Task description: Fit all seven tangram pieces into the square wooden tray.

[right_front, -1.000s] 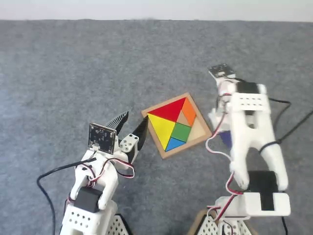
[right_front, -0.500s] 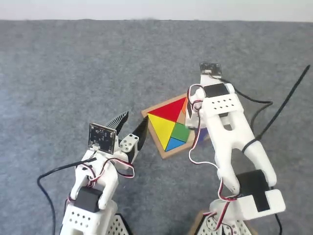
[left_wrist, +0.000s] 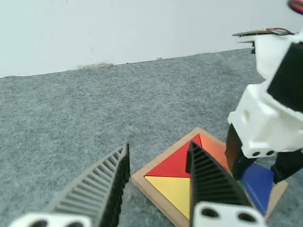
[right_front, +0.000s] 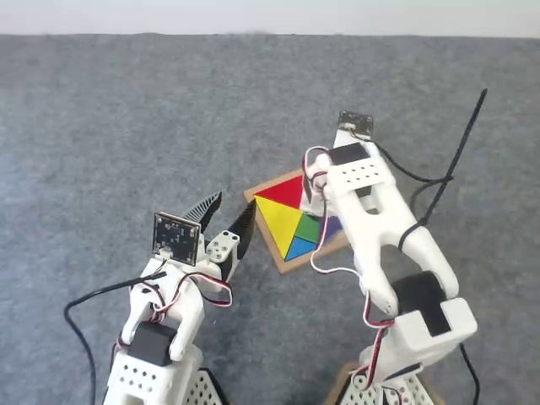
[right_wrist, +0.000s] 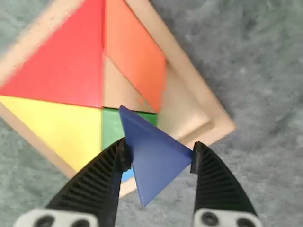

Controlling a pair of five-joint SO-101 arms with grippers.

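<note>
Dark blue triangle (right_wrist: 154,163) is pinched flat between the fingers of your right claw (right_wrist: 160,157), with one corner pointing away from the claw over the green piece (right_wrist: 110,130). The tray (right_wrist: 179,64) lies under that claw on the grey counter (right_front: 126,110). The red piece (right_wrist: 61,56), yellow piece (right_wrist: 57,125) and orange piece (right_wrist: 135,52) are seated in it, and bare wood shows beside the orange one. Your left claw (left_wrist: 159,145) is spread wide and holds nothing, and the tray's nearest corner sits just beyond its fingertips.
</note>
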